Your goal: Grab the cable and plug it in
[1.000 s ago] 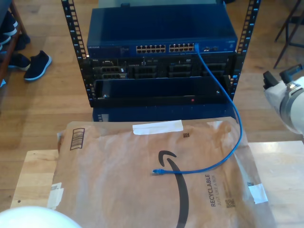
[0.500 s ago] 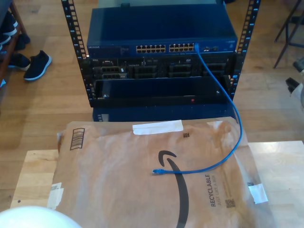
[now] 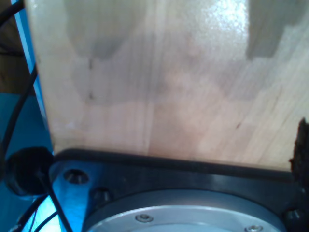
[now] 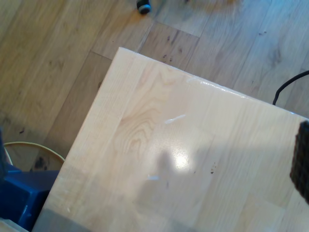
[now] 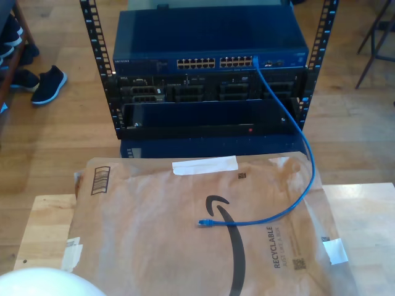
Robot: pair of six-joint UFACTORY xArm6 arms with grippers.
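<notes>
Thin bright-blue Ethernet cable [image 5: 295,161] lying in a loose curve across the brown paper mailer [image 5: 154,234] on the pale wooden counter [image 5: 364,209], one end already seated in the dark-blue rack switch [image 5: 210,43]. Free plug [image 5: 204,222] resting mid-mailer, long axis running toward the exterior view's left. Both wrist views looking down on bare wood, far from the plug. Jaws' spread: both wide open. Nearer arm: cannot tell.

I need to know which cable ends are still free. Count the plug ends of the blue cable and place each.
2. One end of the blue cable lies loose on the paper mailer, near its middle; the other is plugged into the switch, toward the exterior view's right.
</notes>
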